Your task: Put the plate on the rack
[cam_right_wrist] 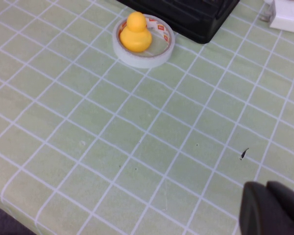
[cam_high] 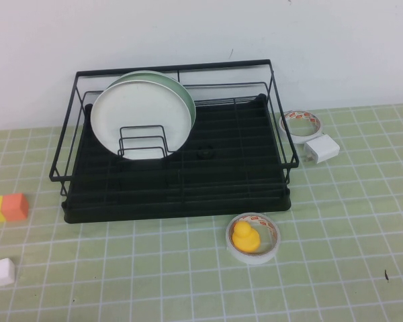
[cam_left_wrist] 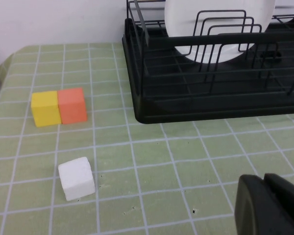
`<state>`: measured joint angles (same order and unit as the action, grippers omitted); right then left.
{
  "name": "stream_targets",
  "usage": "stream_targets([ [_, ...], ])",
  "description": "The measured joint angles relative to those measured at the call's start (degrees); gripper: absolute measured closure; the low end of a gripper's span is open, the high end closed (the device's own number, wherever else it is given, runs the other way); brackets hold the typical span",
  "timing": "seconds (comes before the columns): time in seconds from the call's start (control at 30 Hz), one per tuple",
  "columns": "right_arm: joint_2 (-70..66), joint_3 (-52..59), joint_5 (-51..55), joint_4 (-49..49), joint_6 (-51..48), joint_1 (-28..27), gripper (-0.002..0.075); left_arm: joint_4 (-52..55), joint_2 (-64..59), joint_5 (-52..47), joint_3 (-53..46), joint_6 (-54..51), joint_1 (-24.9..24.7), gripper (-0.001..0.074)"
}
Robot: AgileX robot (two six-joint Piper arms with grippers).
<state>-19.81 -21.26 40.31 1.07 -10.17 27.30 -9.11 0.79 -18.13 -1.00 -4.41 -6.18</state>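
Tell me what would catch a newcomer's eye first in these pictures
The big black rack fills the middle of the table, with the white plate upright in its dividers, in front of a mint-green plate. Just in front of the rack's right corner, a yellow rubber duck sits inside a tape roll. The left gripper and right gripper are both shut, over bare table.
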Motion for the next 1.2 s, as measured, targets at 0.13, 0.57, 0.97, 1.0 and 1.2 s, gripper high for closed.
stream_targets([
  [0.13, 0.0, 0.0, 0.0, 0.0, 0.0, 0.0, 0.0726, 0.2, 0.0, 0.0, 0.0, -0.1, 0.0, 0.0737],
  [0.57, 0.0, 0.0, 0.0, 0.0, 0.0, 0.0, 0.0726, 3.8, 0.0, 0.0, 0.0, 4.4, 0.1, 0.0737],
  [0.97, 0.0, 0.0, 0.0, 0.0, 0.0, 0.0, 0.0726, 4.0, 0.0, 0.0, 0.0, 4.4, 0.1, 0.0738],
  [1.0, 0.0, 0.0, 0.0, 0.0, 0.0, 0.0, 0.0726, 4.0, 0.0, 0.0, 0.0, 4.4, 0.1, 0.0738],
  [1.2, 0.0, 0.0, 0.0, 0.0, 0.0, 0.0, 0.0726, 4.0, 0.0, 0.0, 0.0, 4.4, 0.1, 0.0738],
])
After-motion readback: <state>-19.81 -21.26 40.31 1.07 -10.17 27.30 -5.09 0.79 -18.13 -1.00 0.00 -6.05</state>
